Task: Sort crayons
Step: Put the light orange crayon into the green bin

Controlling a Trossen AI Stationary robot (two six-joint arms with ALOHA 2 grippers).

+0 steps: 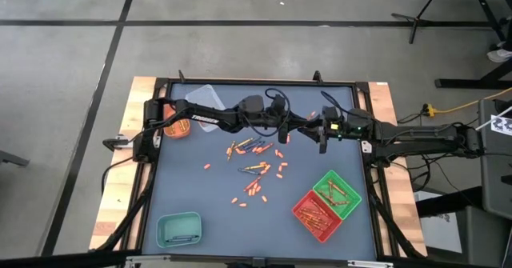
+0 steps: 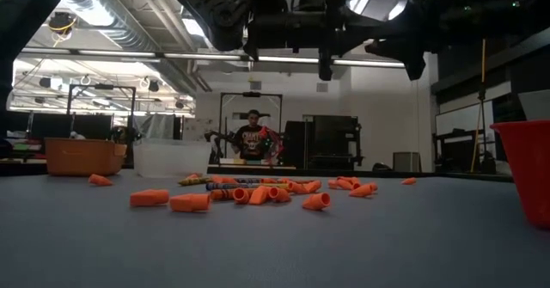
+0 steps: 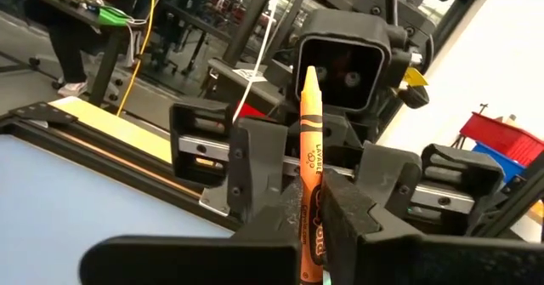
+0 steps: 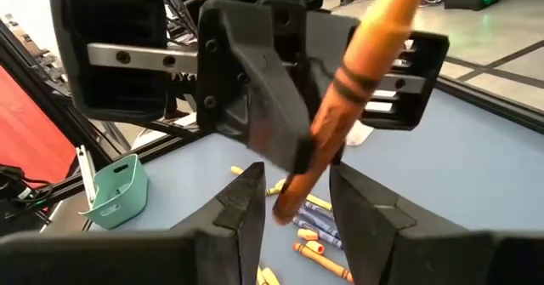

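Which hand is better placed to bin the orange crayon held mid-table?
Right, probably. The left hand grips the orange crayon, but the right hand has its open fingers flanking it, and the red tray and green tray sit on the right arm's side.

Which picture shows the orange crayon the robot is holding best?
The left wrist view: the orange crayon stands upright and close, label readable, between the left gripper fingers. The right wrist view shows it tilted. High view: a speck. Low view: hidden.

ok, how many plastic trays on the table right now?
5: clear rectangular tray and orange one far left; teal tray near left; green and red trays touching, near right. None apparently hidden.
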